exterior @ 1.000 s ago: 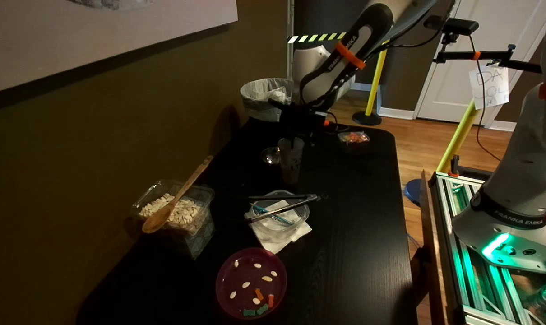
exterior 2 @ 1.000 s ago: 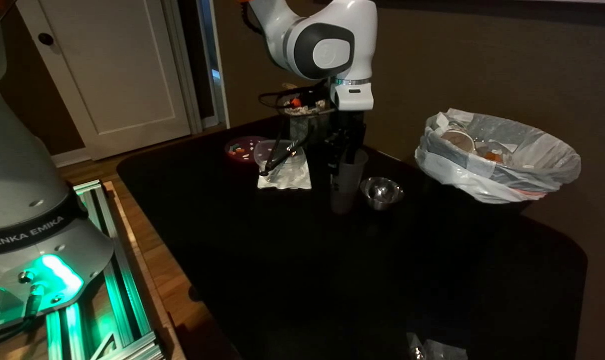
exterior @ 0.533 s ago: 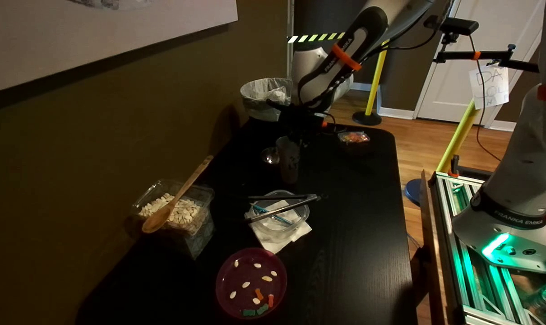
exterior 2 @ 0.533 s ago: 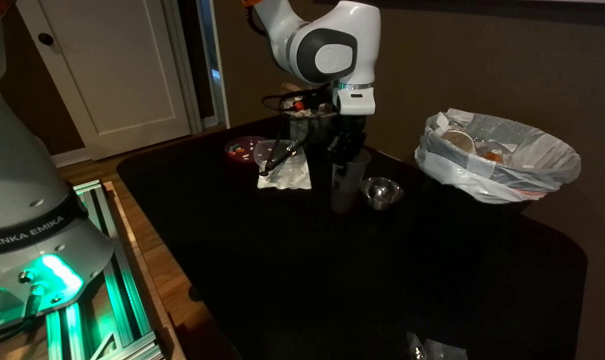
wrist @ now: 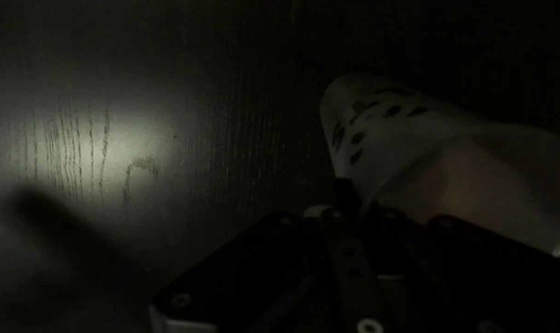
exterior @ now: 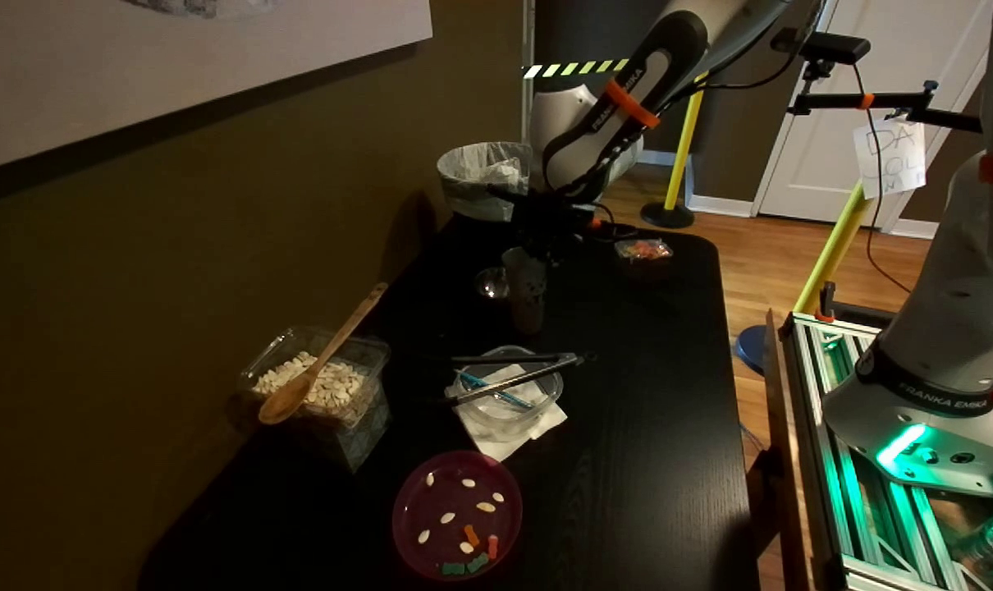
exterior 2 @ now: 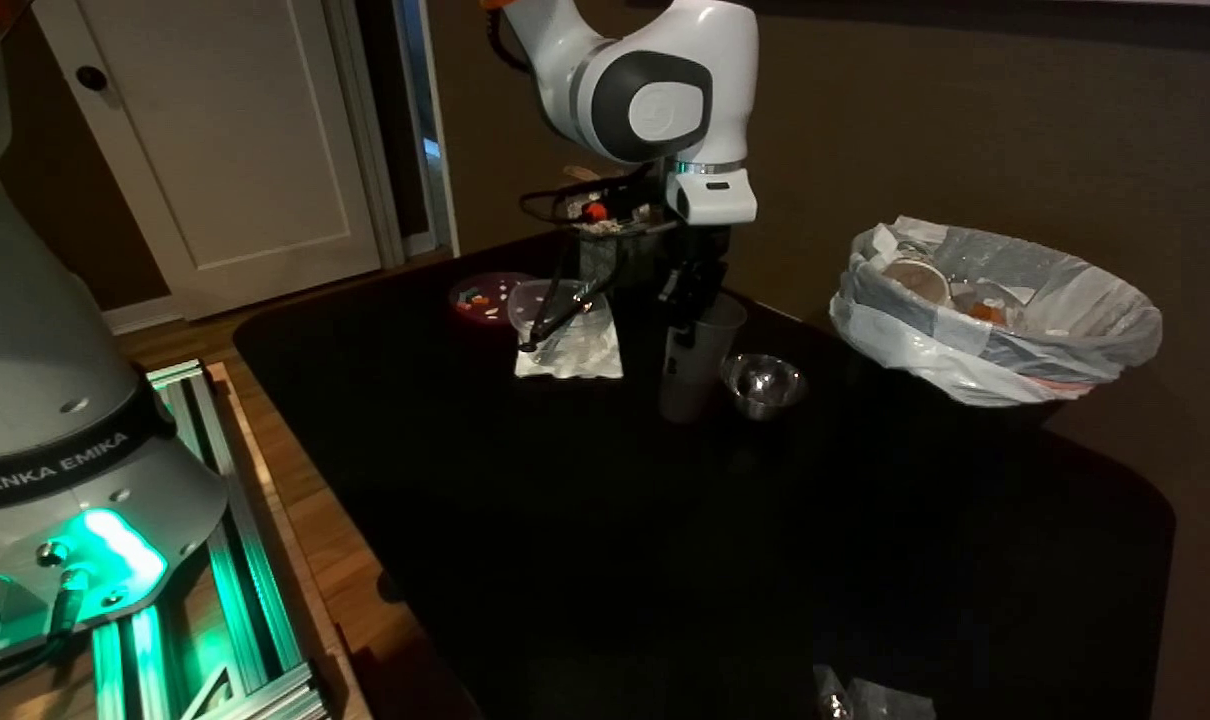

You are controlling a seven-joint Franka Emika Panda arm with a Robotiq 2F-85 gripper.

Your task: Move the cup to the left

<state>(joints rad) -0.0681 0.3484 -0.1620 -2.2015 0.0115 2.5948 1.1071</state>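
Cup (exterior 2: 703, 370), one, see-through, greyish — tilted, just beside a small metal bowl (exterior 2: 765, 388); whether it touches the surface (exterior 2: 765, 560), I can't tell from here. Hand (wrist: 359, 203), one, black — pinching the cup's wall at the rim. Dish (exterior: 418, 507), one, purplish-red, well apart.

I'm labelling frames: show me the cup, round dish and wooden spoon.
Cup (exterior 2: 701, 365), in an exterior view: side wall.
Round dish (exterior: 455, 500), in an exterior view: inner base.
Wooden spoon (exterior: 334, 345), in an exterior view: handle.

dark table (exterior: 636, 468) | bearing red dish (exterior: 459, 499) | napkin (exterior 2: 575, 360) | metal bowl (exterior 2: 762, 405) | clear box (exterior: 368, 428)
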